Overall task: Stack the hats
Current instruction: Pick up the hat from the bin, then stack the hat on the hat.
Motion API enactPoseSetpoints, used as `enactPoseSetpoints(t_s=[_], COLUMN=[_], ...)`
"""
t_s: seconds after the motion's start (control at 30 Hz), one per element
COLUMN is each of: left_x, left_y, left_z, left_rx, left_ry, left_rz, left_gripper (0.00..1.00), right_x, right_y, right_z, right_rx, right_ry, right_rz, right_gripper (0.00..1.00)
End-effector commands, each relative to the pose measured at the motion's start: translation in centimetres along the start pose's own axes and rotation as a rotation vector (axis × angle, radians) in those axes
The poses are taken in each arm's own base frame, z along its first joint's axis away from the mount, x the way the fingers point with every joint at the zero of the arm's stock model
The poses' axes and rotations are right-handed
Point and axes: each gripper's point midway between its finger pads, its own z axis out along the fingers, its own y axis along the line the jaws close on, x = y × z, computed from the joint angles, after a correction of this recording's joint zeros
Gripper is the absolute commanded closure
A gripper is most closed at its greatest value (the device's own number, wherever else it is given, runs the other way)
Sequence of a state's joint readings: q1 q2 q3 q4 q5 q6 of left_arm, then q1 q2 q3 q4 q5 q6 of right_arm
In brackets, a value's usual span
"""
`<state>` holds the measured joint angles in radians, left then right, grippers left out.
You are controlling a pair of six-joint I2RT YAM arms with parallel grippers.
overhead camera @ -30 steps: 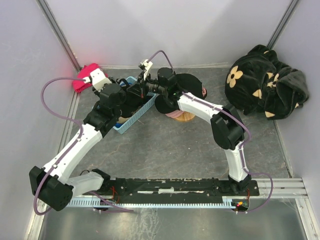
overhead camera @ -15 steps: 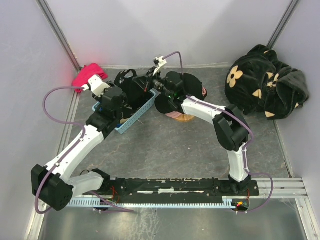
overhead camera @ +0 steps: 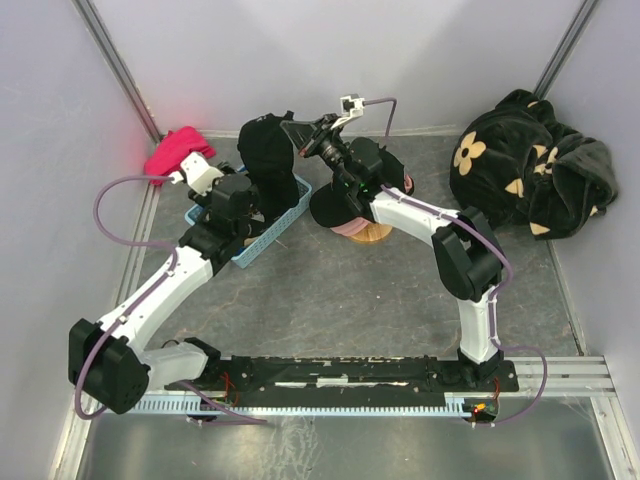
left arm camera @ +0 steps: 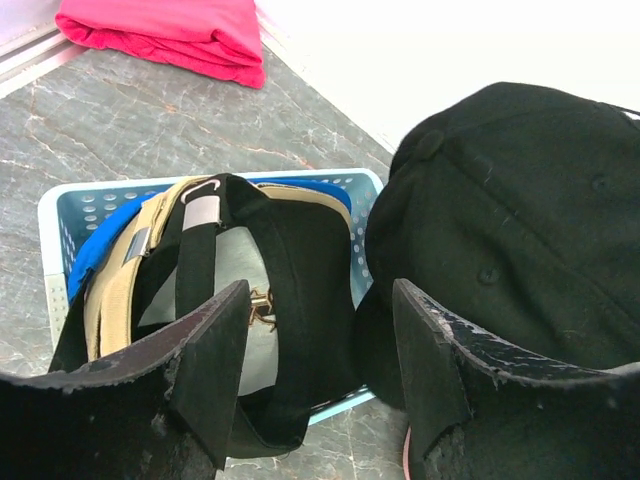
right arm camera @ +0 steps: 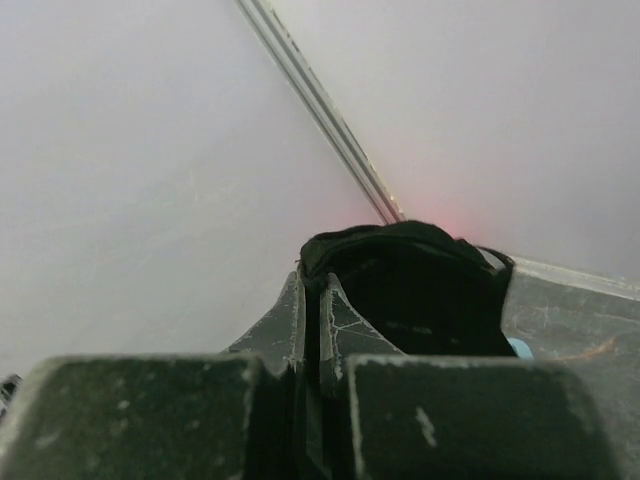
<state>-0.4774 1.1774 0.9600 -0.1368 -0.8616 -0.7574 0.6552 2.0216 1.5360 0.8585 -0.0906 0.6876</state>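
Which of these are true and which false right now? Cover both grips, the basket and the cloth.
1. The right jaws are shut on a black hat, held up off the table. True.
2. The left jaws are clamped on the blue basket. False: they stand open above it, with nothing between them.
3. The basket is empty. False: several hats lie in it.
4. The red-pink cloth lies outside the basket, near the far wall. True.
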Motion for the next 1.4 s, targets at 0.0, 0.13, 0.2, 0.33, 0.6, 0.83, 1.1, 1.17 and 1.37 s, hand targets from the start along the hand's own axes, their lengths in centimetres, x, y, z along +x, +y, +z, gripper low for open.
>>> enactPoseSetpoints(t_s=[0.0, 0.13, 0.2, 0.33, 0.6, 0.83, 1.1, 1.17, 1.37], left_x=[-0.3, 1.1, 1.8, 3.5, 4.3, 5.8, 7.6, 7.7, 8.7], left_y=[-0.9, -1.9, -2.5, -3.4, -6.8, -8.7, -7.2, -6.9, -5.7], left_z=[0.4, 0.3, -0.1, -1.5, -4.8, -6.2, -6.2, -5.9, -4.3], left_rx=[0.057, 0.179, 0.266, 0.432, 0.706, 0.705, 0.532, 0.468, 0.249], left_ry=[-0.041, -0.035, -0.036, -0.029, -0.030, -0.084, -0.152, -0.168, -0.199], left_rz=[-0.054, -0.017, 0.003, 0.009, 0.041, 0.248, 0.439, 0.478, 0.597], left_gripper=[0.34, 0.34, 0.34, 0.33, 0.26, 0.22, 0.19, 0.18, 0.17], right_x=[-6.1, -7.0, -7.1, -7.3, -6.9, -7.0, -7.8, -8.0, -9.3], right_y=[3.0, 3.6, 3.7, 4.1, 4.9, 5.6, 7.5, 7.9, 9.4], right_z=[1.1, 1.7, 2.0, 2.5, 3.3, 3.3, 3.0, 2.7, 1.4], right_rx=[-0.047, -0.048, -0.043, -0.047, -0.079, -0.082, -0.090, -0.089, -0.103], right_ry=[-0.192, -0.206, -0.208, -0.201, -0.168, -0.155, -0.122, -0.120, -0.122], right_rz=[0.043, 0.044, 0.038, 0.014, -0.009, -0.024, -0.043, -0.036, -0.003], right_gripper=[0.98, 0.98, 0.98, 0.98, 0.98, 0.98, 0.98, 0.98, 0.98])
